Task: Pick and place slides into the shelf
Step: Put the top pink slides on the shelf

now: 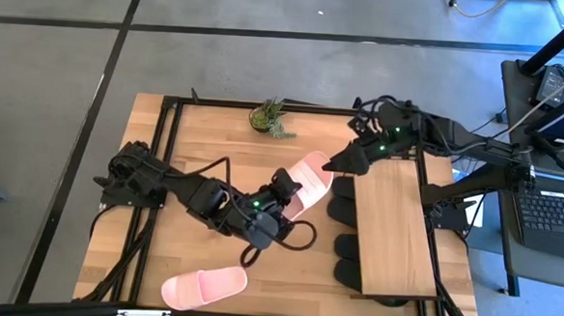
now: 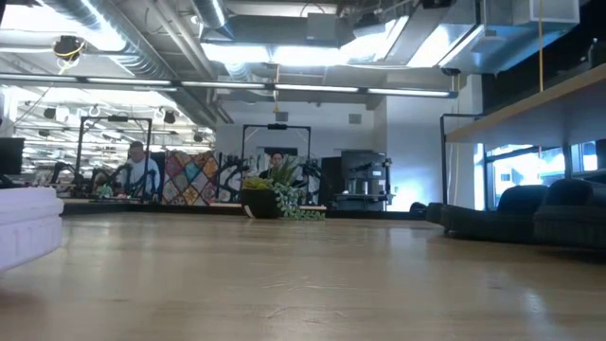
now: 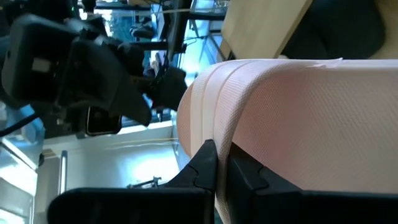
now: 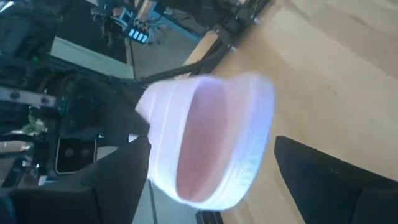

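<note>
My left gripper is near the table's middle, shut on a light pink slide that points toward the shelf. My right gripper is open at this slide's far end. In the right wrist view its fingers stand on either side of the strap opening. A second pink slide lies flat near the table's near edge and shows pale in the low view. Black slides sit on the table under the shelf's wooden top board. My left gripper pinches the pink slide's thin ribbed edge between its two fingers, at the end nearest the left arm. It comes from the table's left. The slide looks lifted off the tabletop and sticks out beyond the fingers toward the shelf. My right gripper: I cannot tell whether its fingers touch the slide's far end.
A small potted plant stands near the table's far edge. The shelf's dark frame runs along the table's right side. Bare tabletop lies between the near pink slide and the shelf. People stand in the room beyond the table.
</note>
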Robot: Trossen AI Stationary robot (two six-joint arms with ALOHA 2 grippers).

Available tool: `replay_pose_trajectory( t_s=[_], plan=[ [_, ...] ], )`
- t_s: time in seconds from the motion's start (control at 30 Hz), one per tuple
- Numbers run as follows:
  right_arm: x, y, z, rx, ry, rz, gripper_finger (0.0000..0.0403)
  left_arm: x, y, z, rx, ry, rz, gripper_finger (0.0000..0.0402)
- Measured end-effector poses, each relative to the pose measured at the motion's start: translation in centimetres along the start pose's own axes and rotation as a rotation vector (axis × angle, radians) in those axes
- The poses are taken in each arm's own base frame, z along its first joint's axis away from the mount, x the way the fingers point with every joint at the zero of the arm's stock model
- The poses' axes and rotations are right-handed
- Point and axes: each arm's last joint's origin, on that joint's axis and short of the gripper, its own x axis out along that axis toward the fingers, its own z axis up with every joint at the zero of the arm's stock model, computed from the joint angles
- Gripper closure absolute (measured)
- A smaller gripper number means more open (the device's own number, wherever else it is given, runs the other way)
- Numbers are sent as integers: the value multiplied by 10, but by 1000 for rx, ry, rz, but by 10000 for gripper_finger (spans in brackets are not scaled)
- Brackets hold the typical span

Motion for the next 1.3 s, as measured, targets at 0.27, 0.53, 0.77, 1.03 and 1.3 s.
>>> replay_pose_trajectory(
  t_s=[0.27, 0.53, 0.77, 1.03, 1.3],
  plan=[
    [3, 2, -3, 3, 28, 11, 97, 4, 2, -3, -3, 46, 26, 392],
    [3, 2, -4, -34, 36, 16, 237, 3, 2, -3, -4, 41, 25, 392],
    [3, 1, -3, -114, 29, 9, 355, 2, 2, -2, -10, 37, 27, 392],
    [3, 2, -3, -143, 32, 17, 365, -2, 1, 0, -8, 25, 28, 392],
    [3, 2, -3, -147, 33, 22, 365, -2, 1, 1, -47, 18, 25, 352]
  ],
)
